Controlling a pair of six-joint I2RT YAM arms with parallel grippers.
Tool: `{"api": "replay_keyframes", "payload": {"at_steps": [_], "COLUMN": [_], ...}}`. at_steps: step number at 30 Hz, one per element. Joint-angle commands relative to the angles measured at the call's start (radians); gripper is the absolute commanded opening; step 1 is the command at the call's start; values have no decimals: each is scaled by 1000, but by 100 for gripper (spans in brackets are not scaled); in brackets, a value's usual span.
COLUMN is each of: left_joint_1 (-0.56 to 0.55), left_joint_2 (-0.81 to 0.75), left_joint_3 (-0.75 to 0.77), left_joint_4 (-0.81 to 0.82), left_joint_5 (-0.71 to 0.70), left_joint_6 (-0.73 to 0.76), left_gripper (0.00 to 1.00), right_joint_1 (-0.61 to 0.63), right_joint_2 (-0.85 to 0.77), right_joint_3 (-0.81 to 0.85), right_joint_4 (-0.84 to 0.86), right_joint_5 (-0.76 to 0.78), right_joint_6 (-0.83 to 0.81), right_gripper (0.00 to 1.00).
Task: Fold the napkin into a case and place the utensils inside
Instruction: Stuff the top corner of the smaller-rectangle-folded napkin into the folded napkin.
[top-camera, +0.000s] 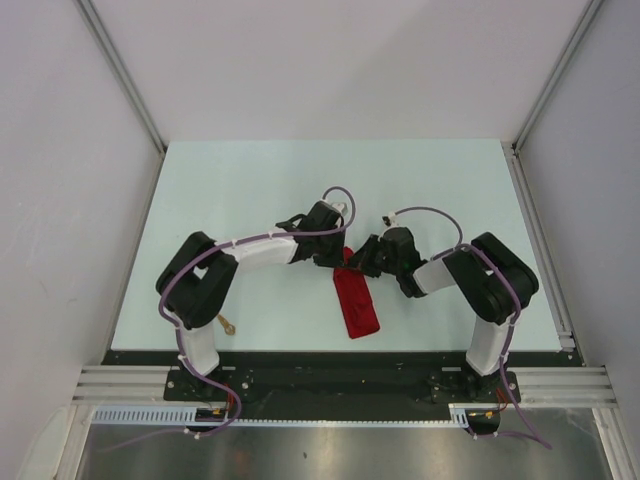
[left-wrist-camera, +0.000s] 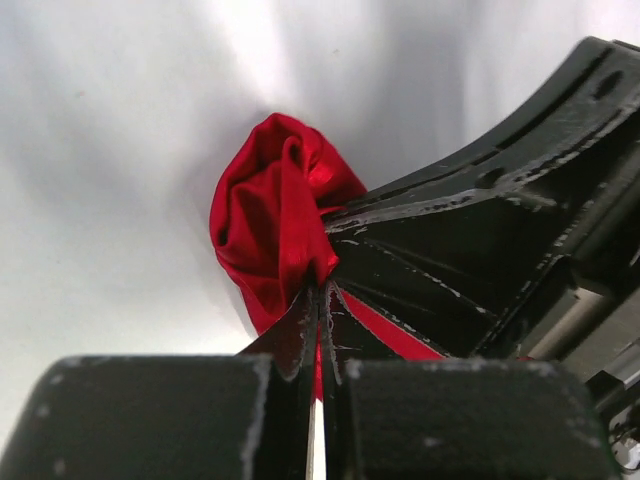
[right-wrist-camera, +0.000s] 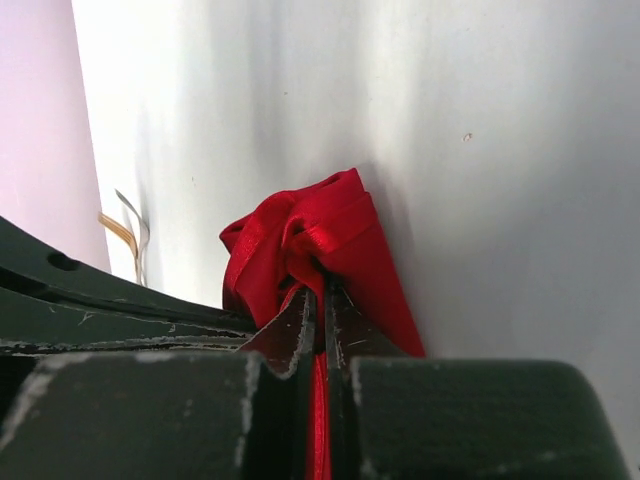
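Observation:
The red napkin (top-camera: 357, 303) lies as a long narrow strip on the table, running from between the two grippers toward the near edge. My left gripper (top-camera: 335, 252) is shut on its far end, where the cloth bunches (left-wrist-camera: 275, 225). My right gripper (top-camera: 362, 256) is shut on the same far end from the other side, with cloth bunched there too (right-wrist-camera: 315, 240). The two grippers sit close together. One gold utensil (top-camera: 226, 323) lies near the left arm's base, and gold utensils (right-wrist-camera: 128, 232) show at the left of the right wrist view.
The white table (top-camera: 250, 190) has raised rails on the left and right edges. The arm bases stand on a black bar (top-camera: 340, 380) at the near edge.

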Motion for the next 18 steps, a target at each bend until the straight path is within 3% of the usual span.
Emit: {"api": "replay_keyframes", "payload": {"at_steps": [1,4,7,8,11,18], "left_joint_1": [5,30,57,63,83,96], "left_joint_2": [-45,-56,-53,-53,-42,-56], "left_joint_3": [-22,-26,-17,-15,-15,-29], "left_joint_4": [-7,-13,-15,-16,-19,-18], "left_joint_5": [18,-4,-15,-10,7,11], "left_joint_6": [-55,-61,-55,-57,-61,-61], "left_gripper": [0,0,0,0,0,0], "right_joint_1": [25,34,36,34,30,7], "right_joint_2": [11,45,22,13,-30,-142], "right_joint_3": [8,78,7,-1,-1,-1], "right_joint_4": [235,107,138,128,43,-78], "right_joint_5": [68,-40,-37,-46,-59,-69], "right_joint_6": [60,-38,-80,-95,-163,-269], "right_gripper": [0,4,15,24,34,39]}}
